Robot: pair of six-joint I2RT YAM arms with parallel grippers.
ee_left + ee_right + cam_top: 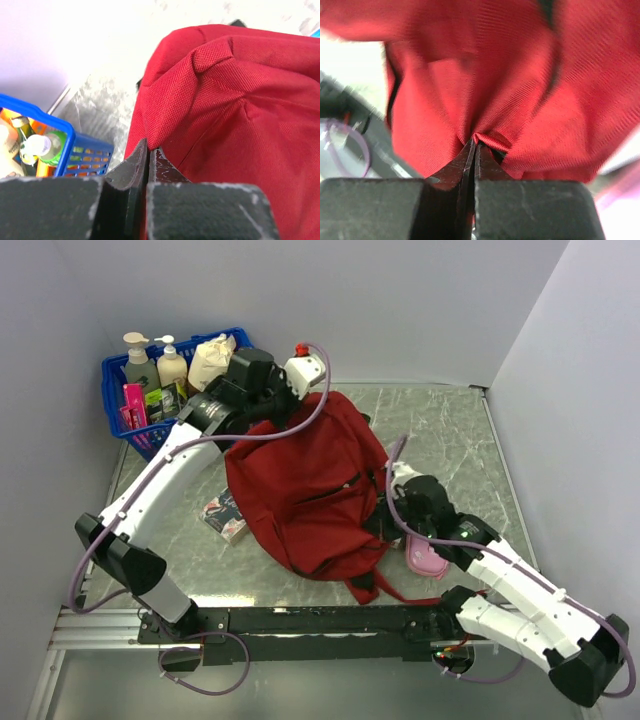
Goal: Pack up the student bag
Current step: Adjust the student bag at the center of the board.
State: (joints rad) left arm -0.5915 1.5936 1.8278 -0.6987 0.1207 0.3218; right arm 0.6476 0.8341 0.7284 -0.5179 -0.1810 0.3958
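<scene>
Both ends of the dark red soft fabric backpack [300, 485], lying in the middle of the marbled table [455, 430], are pinched by us, with the left gripper [148, 159] clamped on its far corner beside the blue plastic basket [143, 440] and the right gripper [474, 147] clamped on its near right edge, so we judge we are positioning it and must next expose its zipper opening.

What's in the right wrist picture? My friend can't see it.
The right gripper pinches a fold of the red student bag, its two black fingers shut together. Red cloth fills nearly the whole picture.
</scene>
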